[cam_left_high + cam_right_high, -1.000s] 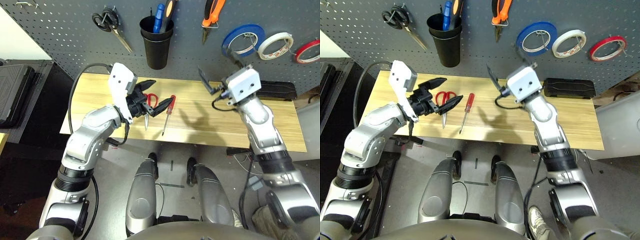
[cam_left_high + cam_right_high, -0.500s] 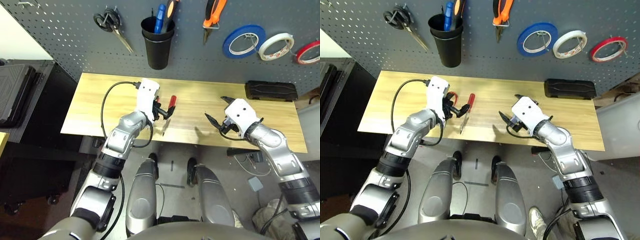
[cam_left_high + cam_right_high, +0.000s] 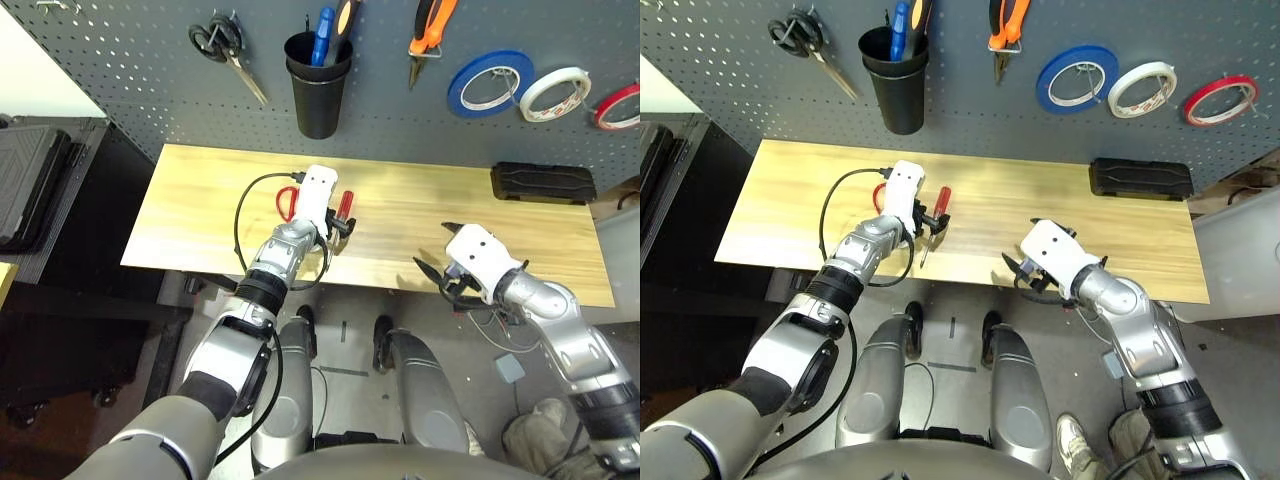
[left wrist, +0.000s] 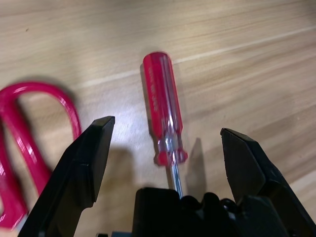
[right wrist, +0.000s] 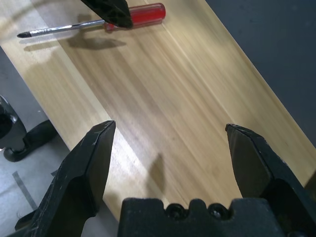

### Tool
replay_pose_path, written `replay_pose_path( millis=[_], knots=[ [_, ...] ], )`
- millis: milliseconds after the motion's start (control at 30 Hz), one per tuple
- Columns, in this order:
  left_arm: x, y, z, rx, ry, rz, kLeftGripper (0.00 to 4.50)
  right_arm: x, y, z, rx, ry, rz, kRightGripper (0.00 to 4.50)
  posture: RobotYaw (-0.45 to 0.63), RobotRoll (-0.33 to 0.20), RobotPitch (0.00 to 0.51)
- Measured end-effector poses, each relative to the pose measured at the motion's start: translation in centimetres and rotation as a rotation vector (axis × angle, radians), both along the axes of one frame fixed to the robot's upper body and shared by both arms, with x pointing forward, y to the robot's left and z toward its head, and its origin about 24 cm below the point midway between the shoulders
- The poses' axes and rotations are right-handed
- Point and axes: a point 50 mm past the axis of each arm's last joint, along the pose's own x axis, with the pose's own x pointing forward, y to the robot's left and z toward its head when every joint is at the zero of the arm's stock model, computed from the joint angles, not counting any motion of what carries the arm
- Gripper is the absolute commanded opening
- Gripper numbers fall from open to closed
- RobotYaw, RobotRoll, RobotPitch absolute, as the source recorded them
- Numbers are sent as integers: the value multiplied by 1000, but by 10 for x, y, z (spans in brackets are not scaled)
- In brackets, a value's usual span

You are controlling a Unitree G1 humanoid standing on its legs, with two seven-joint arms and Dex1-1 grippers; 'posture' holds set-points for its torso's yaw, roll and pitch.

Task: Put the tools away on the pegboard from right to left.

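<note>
One red-handled screwdriver [image 4: 165, 98] and one pair of red-handled scissors [image 4: 34, 143] lay left of the middle of the tabletop [image 3: 1040, 230]. The left claw [image 4: 168, 126] stood wide around the screwdriver; the right claw [image 5: 171, 126] was wide and empty near the front edge. Pliers [image 3: 1006, 30] and one red tape ring [image 3: 1220, 101] hung on the pegboard [image 3: 970, 110].

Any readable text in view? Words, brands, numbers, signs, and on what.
None that reads with certainty.
Red screwdriver handle: small lettering along it, too faint to read.
White tape roll: small marks on it, too small to read.
</note>
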Motion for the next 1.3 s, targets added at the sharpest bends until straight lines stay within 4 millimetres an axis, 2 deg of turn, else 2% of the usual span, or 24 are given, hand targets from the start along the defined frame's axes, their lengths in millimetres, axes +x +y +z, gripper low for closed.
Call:
replay_pose_path(
  millis=[200,233,333,567,767,967,1167,1300],
  knots=[
    [4,-1,-7,2,33,27,4500,-8,2,4,-3,-8,-9,4475,-51,0,351],
    [3,-2,-10,2,46,31,4316,-9,2,4,-3,-8,-13,4493,-56,0,350],
    [1,-4,-15,-9,71,40,3617,-13,0,4,0,-3,-23,4500,-62,0,348],
    [0,-4,-19,-29,80,90,877,-16,0,9,20,-14,-16,4500,-48,0,341],
    [2,-2,-17,-83,77,140,829,-12,0,12,26,-23,-2,4500,7,0,337],
    [5,-4,7,-189,-38,126,829,0,1,13,30,-43,19,4500,72,0,337],
    [-30,16,-6,-223,-26,155,829,14,0,12,42,-59,25,4500,133,0,337],
    [-49,28,2,-231,-54,189,829,21,0,11,51,-71,29,4500,180,0,334]
  ],
)
